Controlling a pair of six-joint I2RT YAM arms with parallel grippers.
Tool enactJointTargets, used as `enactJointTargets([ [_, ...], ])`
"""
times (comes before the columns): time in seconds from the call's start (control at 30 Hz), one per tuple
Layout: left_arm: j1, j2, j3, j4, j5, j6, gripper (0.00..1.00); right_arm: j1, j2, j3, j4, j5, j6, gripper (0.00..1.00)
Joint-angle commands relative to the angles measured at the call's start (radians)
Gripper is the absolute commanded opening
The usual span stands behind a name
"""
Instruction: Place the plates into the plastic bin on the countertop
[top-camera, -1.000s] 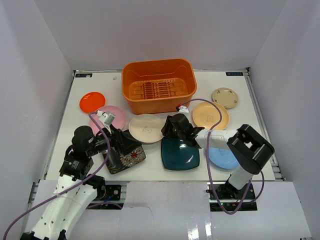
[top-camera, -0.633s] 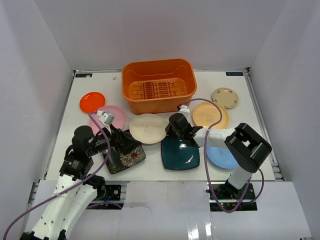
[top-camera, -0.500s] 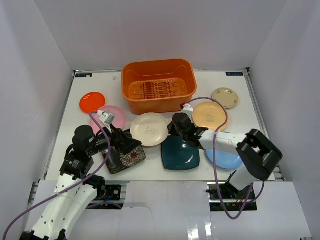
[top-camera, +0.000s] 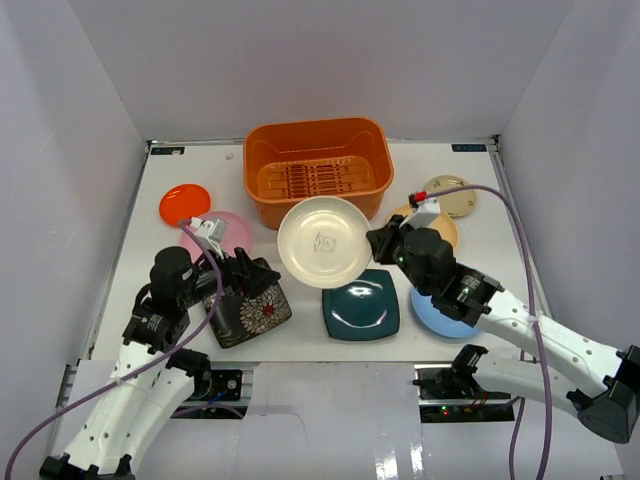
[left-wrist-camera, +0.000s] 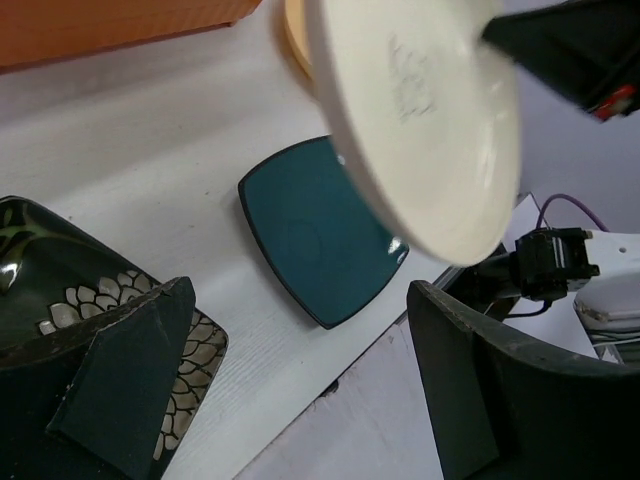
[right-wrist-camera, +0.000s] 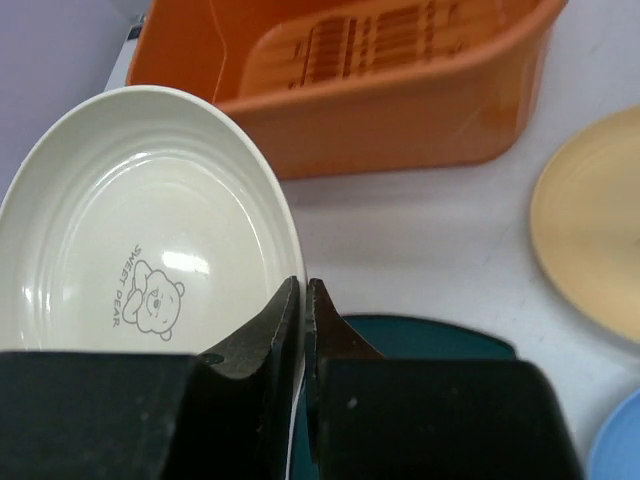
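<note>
My right gripper (top-camera: 378, 243) (right-wrist-camera: 303, 285) is shut on the right rim of the cream plate (top-camera: 323, 242) (right-wrist-camera: 140, 250). It holds the plate tilted in the air, just in front of the orange plastic bin (top-camera: 316, 125) (right-wrist-camera: 400, 120). The dark teal square plate (top-camera: 360, 305) (left-wrist-camera: 320, 235) lies on the countertop (top-camera: 150, 250) below it. My left gripper (top-camera: 255, 282) (left-wrist-camera: 300, 300) stands wide open with nothing between its fingers, one finger over the edge of the black flowered plate (top-camera: 250, 312) (left-wrist-camera: 70, 290).
Other plates lie around: orange-red (top-camera: 184, 203) and pink (top-camera: 232, 228) on the left, small beige (top-camera: 452, 192) at the back right, yellow (right-wrist-camera: 590, 240) and light blue (top-camera: 440, 318) under my right arm. The bin holds nothing. White walls enclose the countertop.
My right gripper shut on the cream plate's rim and lifted it off the countertop toward the bin, the right arm swinging outward. The left arm has barely moved.
</note>
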Motion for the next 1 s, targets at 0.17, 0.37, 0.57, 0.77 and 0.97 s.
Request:
enactJointTargets([
  [0.17,-0.005,0.097,-0.01,-0.007,-0.024,-0.059,0.98,-0.162,0.388,0.564,-0.014,0.025,-0.378,0.08],
  [0.37,-0.008,0.177,-0.031,0.006,-0.007,-0.089,0.97,-0.302,0.758,0.939,-0.052,-0.053,-0.464,0.08],
  [0.57,-0.011,0.354,-0.023,0.012,0.049,-0.074,0.91,-0.329,1.011,1.122,-0.057,-0.081,-0.542,0.08],
  [0.77,-0.016,0.404,-0.01,0.032,-0.016,-0.068,0.91,-0.348,1.157,1.184,-0.057,-0.128,-0.53,0.08],
  [0.97,-0.014,0.393,0.073,-0.005,-0.317,-0.077,0.9,-0.351,1.226,1.193,-0.058,-0.138,-0.509,0.1],
])
